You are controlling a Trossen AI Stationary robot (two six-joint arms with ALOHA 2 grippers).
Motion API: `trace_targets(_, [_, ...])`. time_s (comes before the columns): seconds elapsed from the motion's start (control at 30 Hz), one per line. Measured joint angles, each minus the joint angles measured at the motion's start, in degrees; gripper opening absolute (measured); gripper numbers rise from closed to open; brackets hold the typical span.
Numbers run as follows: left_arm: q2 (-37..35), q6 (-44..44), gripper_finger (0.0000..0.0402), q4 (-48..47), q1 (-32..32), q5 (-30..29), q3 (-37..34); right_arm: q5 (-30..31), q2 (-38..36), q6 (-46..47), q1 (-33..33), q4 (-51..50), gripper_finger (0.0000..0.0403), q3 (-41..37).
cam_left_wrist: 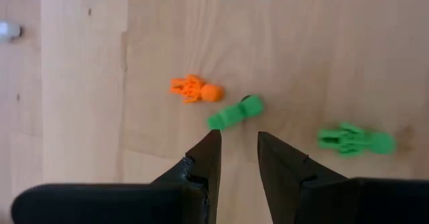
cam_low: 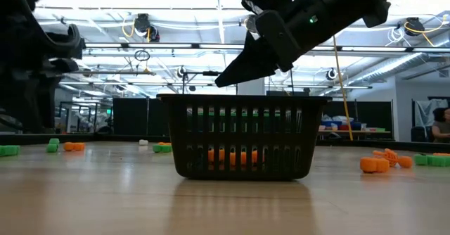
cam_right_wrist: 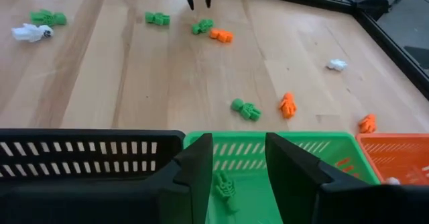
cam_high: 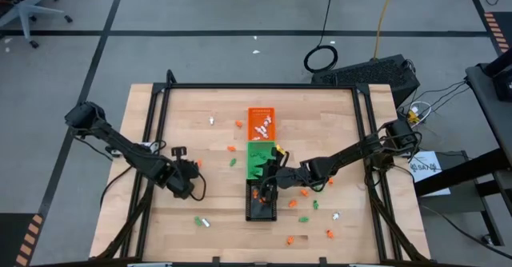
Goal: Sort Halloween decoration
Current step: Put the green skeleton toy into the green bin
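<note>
Right fingers [cam_right_wrist: 236, 174] hang spread over the green tray [cam_right_wrist: 322, 145], a green trinket [cam_right_wrist: 224, 186] dropped inside, while left fingers [cam_left_wrist: 236, 158], parted, hover at another green trinket [cam_left_wrist: 234, 113] on the bench [cam_high: 184, 123], probably to grab.

Wooden table [cam_high: 160, 115] with trays and scattered trinkets.
Orange tray [cam_high: 261, 123], green tray [cam_high: 258, 160], black tray [cam_high: 261, 204] line its middle; Halloween decoration [cam_high: 328, 233] lies scattered around.
</note>
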Motion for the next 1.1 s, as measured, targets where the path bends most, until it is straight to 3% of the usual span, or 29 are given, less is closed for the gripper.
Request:
trace_targets(0.3, [0.0,11.0,0.0093,4.0,3.4,0.2,-1.0,0.0,0.0,1.1,0.0,0.0,0.0121,0.0])
trace_targets(0.57, [0.0,13.0,0.0095,5.6,4.6,3.8,-1.4,0.0,0.0,1.2,0.0,0.2,0.0121,0.0])
trace_targets(0.9, [3.0,17.6,0.0176,9.3,5.0,3.2,-1.4,0.0,0.0,1.3,-0.1,0.2,0.0121,0.0])
trace_targets(1.1, [8.8,17.5,0.0182,9.7,4.9,3.9,-1.1,0.0,0.0,1.2,-0.1,0.2,0.0121,0.0])
